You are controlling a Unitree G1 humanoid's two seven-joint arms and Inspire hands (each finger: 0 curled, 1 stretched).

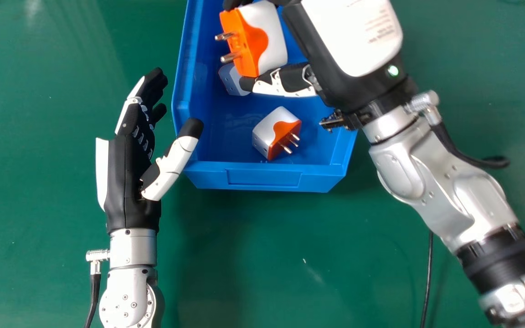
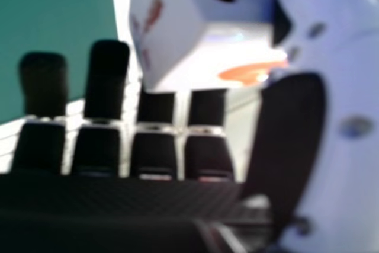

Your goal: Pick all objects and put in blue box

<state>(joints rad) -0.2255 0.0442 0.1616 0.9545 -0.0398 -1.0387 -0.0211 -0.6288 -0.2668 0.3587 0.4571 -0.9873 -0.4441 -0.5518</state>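
Green table point(image 1: 299, 255) beneath one blue box point(image 1: 262, 176) and three white-and-orange plug adapters. Two lie inside: one near point(image 1: 270, 132), prongs showing, another farther left point(image 1: 233, 79). The right hand point(image 1: 292, 81) pinches the third adapter point(image 1: 269, 43), orange-faced with metal prongs, over the box's left part. Left of it, the left hand point(image 1: 128, 177) is open.
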